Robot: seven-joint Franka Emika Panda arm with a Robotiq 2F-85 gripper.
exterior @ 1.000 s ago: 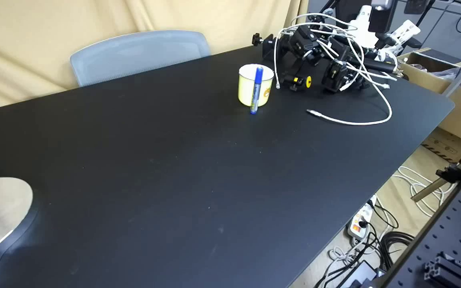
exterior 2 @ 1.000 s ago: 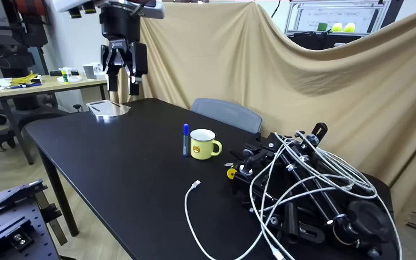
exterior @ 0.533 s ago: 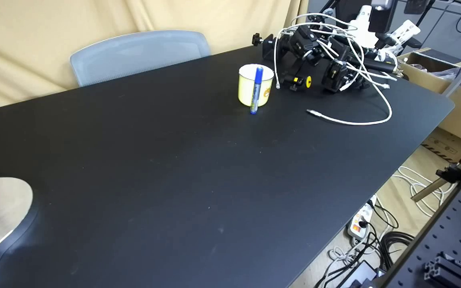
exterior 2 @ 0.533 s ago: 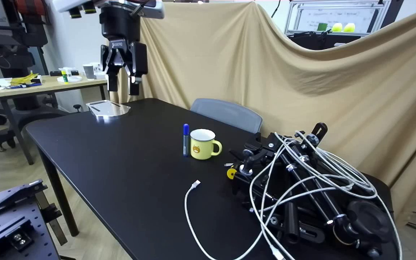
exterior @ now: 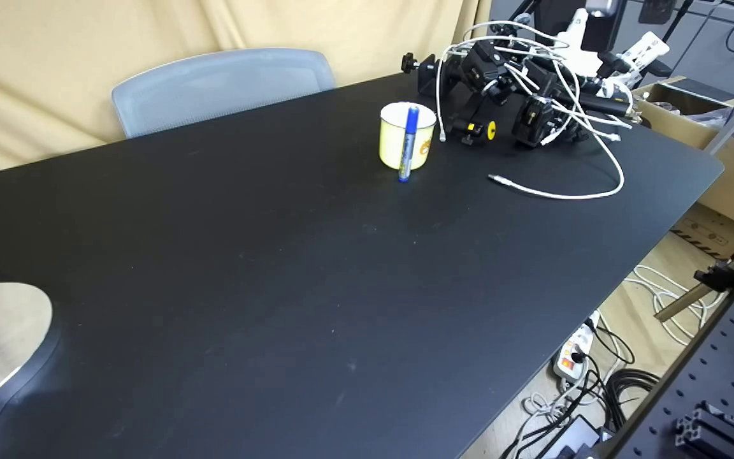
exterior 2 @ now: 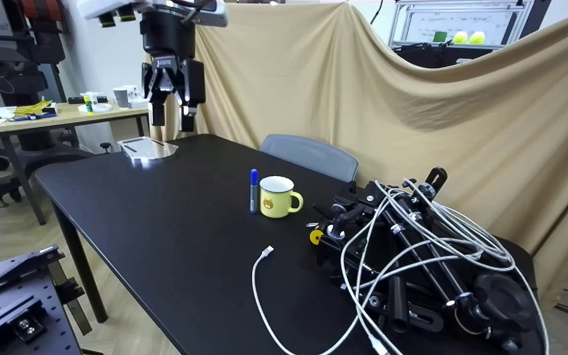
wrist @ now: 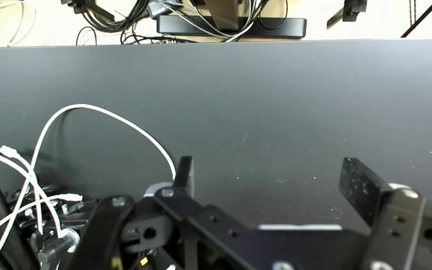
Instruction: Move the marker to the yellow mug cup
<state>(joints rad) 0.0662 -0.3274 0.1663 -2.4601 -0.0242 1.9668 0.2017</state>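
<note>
The gripper [exterior 2: 172,123] is hanging aloft, its fingers [wrist: 362,191] standing apart and holding nothing. The marker [exterior 2: 254,193] is standing upright just beside the mug [exterior 2: 275,199]. It is looking light, stiff, slick and easily toppled, so its middle is probably inviting a gentle pinch.
</note>
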